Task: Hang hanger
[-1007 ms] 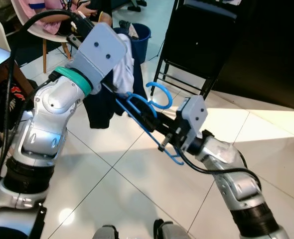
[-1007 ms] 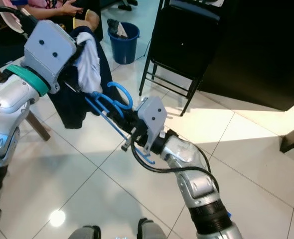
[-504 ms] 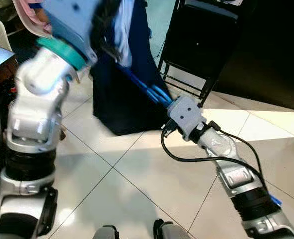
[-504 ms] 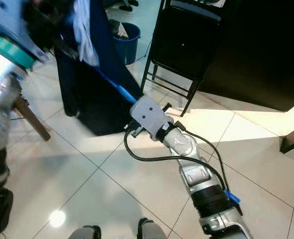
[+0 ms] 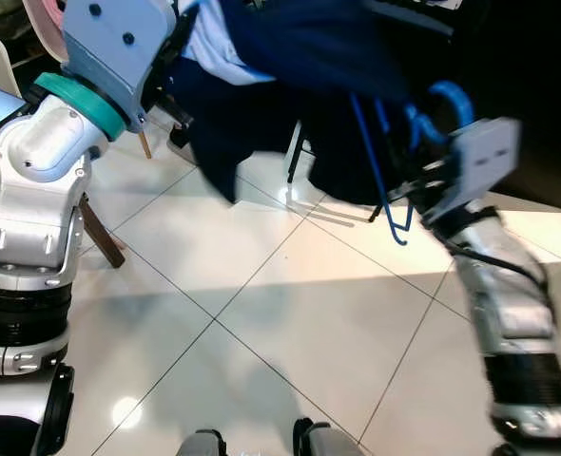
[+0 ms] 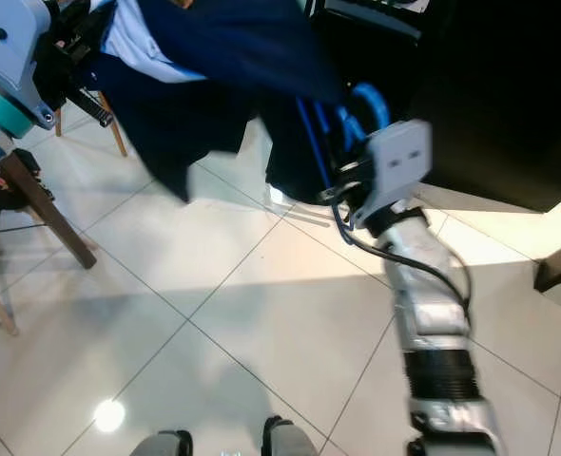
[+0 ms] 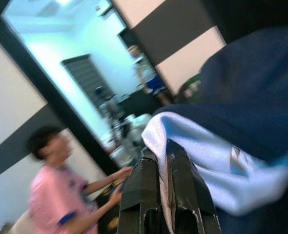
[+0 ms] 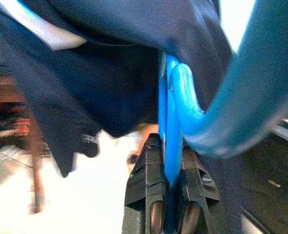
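hanger: your blue hanger (image 5: 385,161) sits up at the right, hook (image 6: 371,103) curling above the right wrist housing, bars running under the cloth.
right gripper: your right gripper (image 8: 169,185) has its two black fingers (image 8: 149,170) pressed tight on the hanger's neck, blue bar squeezed between them, no gap to spare.
left gripper: your left gripper (image 7: 166,168) is raised high at the left, fingers (image 7: 183,180) nearly together with a fold of light blue cloth pinched in the slit.
garment: dark navy garment (image 5: 299,85) with light blue lining (image 5: 214,47) stretched between your two grippers, draped over the hanger, lower edge hanging free above the floor.
containers: none you can check now; the garment covers the top of both eye views.
change: a second ago you held hanger and garment low and central, bundled near both wrists, with a blue bin and a dark folding frame in plain sight behind. Half a second ago the left arm was up, cloth hanging straight down. Now the right arm has swung up and out to the right, hanger lifted with it, cloth spread wide.
around: white tile floor (image 5: 261,323); wooden chair leg (image 6: 43,214) at left; black panel (image 6: 509,104) at right, close behind the hanger hook.
person: seated person in pink (image 7: 56,195) in your left wrist view, blurred.
in the way: black panel stands just behind the hook; touching or not, cannot tell.
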`<state>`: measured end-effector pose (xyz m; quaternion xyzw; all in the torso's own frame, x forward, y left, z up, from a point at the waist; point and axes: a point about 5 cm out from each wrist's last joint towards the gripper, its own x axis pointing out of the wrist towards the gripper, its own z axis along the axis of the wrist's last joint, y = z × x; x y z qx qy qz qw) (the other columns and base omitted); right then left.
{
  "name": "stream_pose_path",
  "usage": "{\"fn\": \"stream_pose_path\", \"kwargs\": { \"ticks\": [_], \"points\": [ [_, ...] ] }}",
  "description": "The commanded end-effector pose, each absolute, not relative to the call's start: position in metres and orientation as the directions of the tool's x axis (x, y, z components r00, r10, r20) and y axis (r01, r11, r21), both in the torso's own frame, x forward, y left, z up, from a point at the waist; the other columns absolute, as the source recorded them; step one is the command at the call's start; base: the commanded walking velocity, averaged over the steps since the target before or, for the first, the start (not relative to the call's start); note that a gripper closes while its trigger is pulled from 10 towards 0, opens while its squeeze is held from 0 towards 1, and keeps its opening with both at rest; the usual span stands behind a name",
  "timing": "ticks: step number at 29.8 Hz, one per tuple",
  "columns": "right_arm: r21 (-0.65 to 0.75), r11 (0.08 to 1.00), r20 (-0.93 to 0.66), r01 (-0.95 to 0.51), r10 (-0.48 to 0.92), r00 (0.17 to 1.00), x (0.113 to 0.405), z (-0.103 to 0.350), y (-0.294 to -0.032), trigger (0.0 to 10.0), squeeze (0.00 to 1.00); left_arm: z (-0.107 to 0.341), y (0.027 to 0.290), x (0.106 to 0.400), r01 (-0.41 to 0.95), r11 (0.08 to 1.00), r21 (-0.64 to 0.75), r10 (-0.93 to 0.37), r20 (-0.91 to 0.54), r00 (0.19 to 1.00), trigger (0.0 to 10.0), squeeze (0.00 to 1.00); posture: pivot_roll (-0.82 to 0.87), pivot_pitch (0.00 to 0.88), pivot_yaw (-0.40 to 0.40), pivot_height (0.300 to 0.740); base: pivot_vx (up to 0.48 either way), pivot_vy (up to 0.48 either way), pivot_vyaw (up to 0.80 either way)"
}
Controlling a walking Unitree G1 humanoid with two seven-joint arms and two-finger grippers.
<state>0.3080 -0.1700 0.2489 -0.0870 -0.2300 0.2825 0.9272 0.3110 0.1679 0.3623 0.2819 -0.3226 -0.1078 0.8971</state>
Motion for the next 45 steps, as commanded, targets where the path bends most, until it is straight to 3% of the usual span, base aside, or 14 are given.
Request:
{"fn": "stream_pose_path", "kwargs": {
  "ticks": [1, 2, 4, 5, 6, 14, 18, 30, 31, 38, 45],
  "points": [
    [-0.330, 0.700, 0.277, -0.633, 0.713, 0.644, 0.294, 0.239, -0.156, 10.0, 0.00, 0.367, 0.170, 0.311, -0.015, 0.820, 0.572, -0.360, 0.536, 0.764, 10.0, 0.00, 0.04, 0.081, 0.032, 0.740, 0.000, 0.000, 0.00],
    [-0.330, 0.700, 0.277, -0.633, 0.713, 0.644, 0.294, 0.239, -0.156, 10.0, 0.00, 0.367, 0.170, 0.311, -0.015, 0.820, 0.572, -0.360, 0.536, 0.764, 10.0, 0.00, 0.04, 0.081, 0.032, 0.740, 0.000, 0.000, 0.00],
    [-0.367, 0.532, 0.102, -0.764, 0.839, 0.535, 0.276, 0.218, -0.143, 10.0, 0.00, 0.366, 0.167, 0.313, 0.023, 0.831, 0.556, -0.377, 0.532, 0.758, 10.0, 0.00, 0.03, 0.081, 0.034, 0.740, 0.000, 0.000, 0.00],
    [-0.367, 0.532, 0.102, -0.764, 0.839, 0.535, 0.276, 0.218, -0.143, 10.0, 0.00, 0.366, 0.167, 0.313, 0.023, 0.831, 0.556, -0.377, 0.532, 0.758, 10.0, 0.00, 0.03, 0.081, 0.034, 0.740, 0.000, 0.000, 0.00],
    [-0.363, 0.441, -0.001, -0.821, 0.881, 0.474, 0.268, 0.201, -0.135, 10.0, 0.00, 0.367, 0.163, 0.313, 0.067, 0.845, 0.531, -0.397, 0.538, 0.744, 10.0, 0.00, 0.03, 0.081, 0.033, 0.740, 0.000, 0.000, 0.00],
    [-0.398, 0.435, -0.081, -0.808, 0.860, 0.503, 0.275, 0.175, -0.123, 10.0, 0.00, 0.368, 0.139, 0.296, 0.362, 0.796, 0.485, -0.593, 0.505, 0.628, 10.0, 0.00, 0.03, 0.085, 0.038, 0.740, 0.000, 0.000, 0.00],
    [-0.405, 0.524, -0.004, -0.749, 0.818, 0.575, 0.286, 0.188, -0.124, 10.0, 0.00, 0.362, 0.134, 0.293, 0.428, 0.753, 0.500, -0.649, 0.457, 0.608, 10.0, 0.00, 0.04, 0.089, 0.038, 0.740, 0.000, 0.000, 0.00],
    [-0.464, 0.698, 0.092, -0.546, 0.651, 0.754, 0.305, 0.219, -0.173, 10.0, 0.00, 0.354, 0.145, 0.293, 0.374, 0.772, 0.514, -0.608, 0.428, 0.669, 10.0, 0.00, 0.04, 0.100, 0.029, 0.740, 0.000, 0.000, 0.00],
    [-0.495, 0.686, 0.077, -0.533, 0.646, 0.759, 0.305, 0.224, -0.183, 10.0, 0.00, 0.351, 0.153, 0.303, 0.269, 0.801, 0.535, -0.528, 0.418, 0.740, 10.0, 0.00, 0.04, 0.101, 0.027, 0.740, 0.000, 0.000, 0.00],
    [-0.515, 0.567, -0.039, -0.643, 0.733, 0.679, 0.286, 0.231, -0.198, 10.0, 0.00, 0.356, 0.176, 0.321, 0.013, 0.865, 0.502, -0.288, 0.476, 0.831, 10.0, 0.00, 0.04, 0.105, 0.029, 0.740, 0.000, 0.000, 0.00],
    [-0.499, 0.510, -0.008, -0.701, 0.806, 0.592, 0.271, 0.249, -0.189, 10.0, 0.00, 0.357, 0.178, 0.325, 0.021, 0.890, 0.456, -0.266, 0.480, 0.836, 10.0, 0.00, 0.02, 0.106, 0.037, 0.740, 0.000, 0.000, 0.00]
  ]
}}
